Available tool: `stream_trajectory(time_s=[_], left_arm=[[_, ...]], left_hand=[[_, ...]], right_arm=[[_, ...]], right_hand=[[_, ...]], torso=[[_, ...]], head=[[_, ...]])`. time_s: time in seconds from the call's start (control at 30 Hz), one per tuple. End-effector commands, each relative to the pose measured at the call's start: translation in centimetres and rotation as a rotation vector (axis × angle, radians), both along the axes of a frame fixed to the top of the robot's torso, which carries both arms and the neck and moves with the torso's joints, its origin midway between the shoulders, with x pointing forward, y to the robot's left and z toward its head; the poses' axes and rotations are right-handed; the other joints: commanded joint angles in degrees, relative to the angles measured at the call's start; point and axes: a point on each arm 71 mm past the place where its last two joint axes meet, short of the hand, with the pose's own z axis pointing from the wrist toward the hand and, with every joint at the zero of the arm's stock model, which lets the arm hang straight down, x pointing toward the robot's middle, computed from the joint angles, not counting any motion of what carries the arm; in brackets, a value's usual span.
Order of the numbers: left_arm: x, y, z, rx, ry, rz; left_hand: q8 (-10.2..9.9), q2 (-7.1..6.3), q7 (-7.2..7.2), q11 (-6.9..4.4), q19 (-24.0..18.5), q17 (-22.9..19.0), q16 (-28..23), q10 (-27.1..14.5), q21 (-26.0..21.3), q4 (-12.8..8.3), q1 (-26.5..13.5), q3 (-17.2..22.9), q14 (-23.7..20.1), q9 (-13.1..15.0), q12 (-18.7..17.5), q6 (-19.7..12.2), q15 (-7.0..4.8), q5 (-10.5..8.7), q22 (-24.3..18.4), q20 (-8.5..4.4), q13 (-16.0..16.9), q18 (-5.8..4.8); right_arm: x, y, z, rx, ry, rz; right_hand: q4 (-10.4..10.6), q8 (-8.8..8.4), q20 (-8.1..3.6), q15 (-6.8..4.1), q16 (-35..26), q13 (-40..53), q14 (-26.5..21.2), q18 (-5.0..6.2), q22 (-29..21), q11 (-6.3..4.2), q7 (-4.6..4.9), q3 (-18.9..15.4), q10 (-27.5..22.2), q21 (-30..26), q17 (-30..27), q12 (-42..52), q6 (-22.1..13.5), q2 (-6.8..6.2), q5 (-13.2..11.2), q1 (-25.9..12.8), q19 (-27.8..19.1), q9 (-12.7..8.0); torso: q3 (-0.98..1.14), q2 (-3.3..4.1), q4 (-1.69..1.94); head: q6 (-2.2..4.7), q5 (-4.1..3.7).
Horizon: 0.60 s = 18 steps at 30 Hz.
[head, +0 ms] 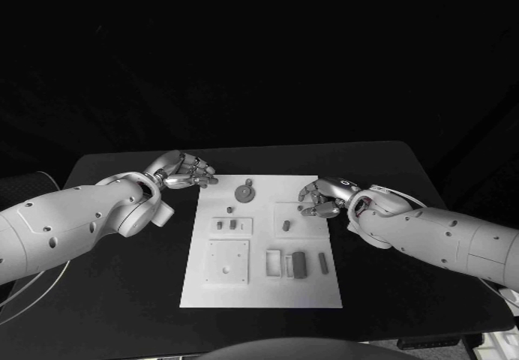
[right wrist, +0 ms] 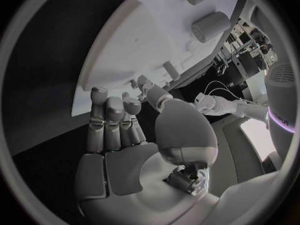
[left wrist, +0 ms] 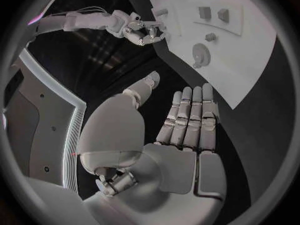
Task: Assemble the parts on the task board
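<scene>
Head view: left hand [head: 186, 169] and right hand [head: 322, 198] flank task board [head: 263, 289], fingers spread, holding nothing.

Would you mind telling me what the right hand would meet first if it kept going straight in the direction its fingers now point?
Probably the small part standing on the task board: the right hand hangs open over the board's right edge, fingers aimed inward. Depth is unclear, so it may pass above it.

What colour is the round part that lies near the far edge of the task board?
Grey. The round part shows best in the head view, dark against the white task board.
</scene>
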Motion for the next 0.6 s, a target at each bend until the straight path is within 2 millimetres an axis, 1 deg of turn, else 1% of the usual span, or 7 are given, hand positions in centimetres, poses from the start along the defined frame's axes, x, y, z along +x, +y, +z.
stream_trajectory(time_s=[0.03, 0.37, 0.6], left_arm=[[-0.08, -0.42, 0.13, -0.025, -0.004, -0.017], [-0.07, -0.58, 0.12, -0.029, -0.002, -0.016], [-0.05, -0.67, 0.12, -0.030, -0.001, -0.018]], left_hand=[[0.2, 0.61, 0.00, -0.09, 0.5, 0.1, 0.2, 0.5, -0.1, -0.4, 0.0, 0.0, 0.4, -0.1, -0.4, 0.4, -0.02, -0.09, -0.1, 0.11, -0.1, 0.09], [0.3, 1.00, -0.12, -0.27, 1.0, 0.1, 0.2, 1.1, -0.1, -0.7, -0.1, -0.2, 1.0, -0.4, -0.6, 0.8, -0.22, -0.09, 0.0, -0.14, -0.2, -0.01], [0.3, 1.04, -0.13, -0.29, 1.1, 0.2, 0.2, 1.2, -0.1, -0.8, -0.2, -0.2, 1.1, -0.5, -0.7, 0.8, -0.27, -0.09, 0.0, -0.20, -0.2, -0.04]], right_arm=[[-0.07, 0.31, -0.18, -0.009, -0.003, 0.021], [-0.10, 0.59, -0.60, -0.020, 0.015, 0.026], [0.01, 0.73, -0.66, -0.024, 0.013, 0.028]], right_hand=[[0.0, 0.30, -0.32, -0.06, 0.3, 0.1, 0.1, 0.87, 0.1, -0.03, -0.09, 0.7, 0.1, 0.2, 0.1, 0.3, 0.6, 0.94, 0.1, -0.1, 0.0, 0.1], [0.2, 0.73, -0.31, -0.28, 0.4, 0.3, 0.0, 0.87, 0.5, -0.29, -0.36, 2.0, 0.2, 0.4, 0.4, 0.3, 1.8, 2.06, 0.1, -0.4, -0.1, 0.0], [0.2, 0.85, -0.31, -0.34, 0.4, 0.3, 0.0, 0.87, 0.6, -0.36, -0.44, 2.2, 0.3, 0.4, 0.4, 0.3, 2.1, 2.28, 0.1, -0.5, -0.2, 0.0]], torso=[[-0.03, 0.00, 0.02], [-0.02, -0.04, 0.00], [0.02, -0.02, -0.05]], head=[[-0.12, 0.07], [-0.05, 0.40], [-0.16, 0.53]])
